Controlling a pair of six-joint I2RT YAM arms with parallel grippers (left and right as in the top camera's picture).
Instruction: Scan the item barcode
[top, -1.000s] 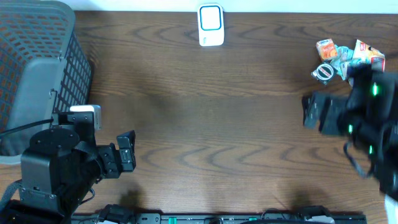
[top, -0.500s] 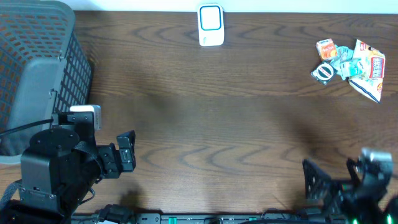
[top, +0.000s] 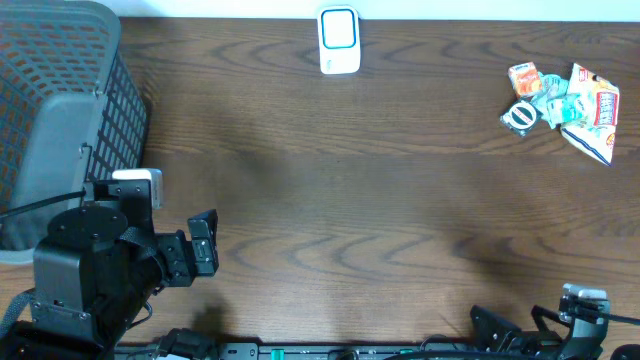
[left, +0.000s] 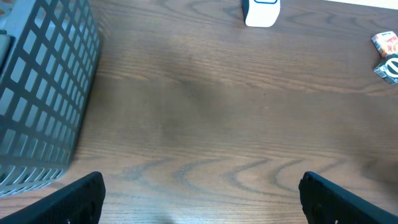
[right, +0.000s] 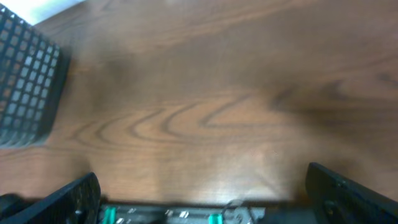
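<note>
The items are a small pile of colourful packets (top: 562, 98) at the table's far right; its edge also shows in the left wrist view (left: 387, 53). A white scanner with a blue face (top: 339, 40) stands at the far middle, and its base shows in the left wrist view (left: 261, 11). My left gripper (top: 204, 246) hovers at the front left, open and empty (left: 202, 205). At the front right edge my right gripper (top: 497, 330) is also open, nothing between its fingers (right: 202, 199). It is far from the packets.
A tall grey mesh basket (top: 62, 110) fills the far left corner and shows in both wrist views (left: 40, 93) (right: 25, 87). The brown wooden table (top: 350, 190) lies between the arms. The rail along the front edge (right: 186, 216) sits right under the right gripper.
The right arm has drawn back from beside the packet pile to the front right edge, empty-handed. The packets lie uncovered again. The left arm has not moved.
</note>
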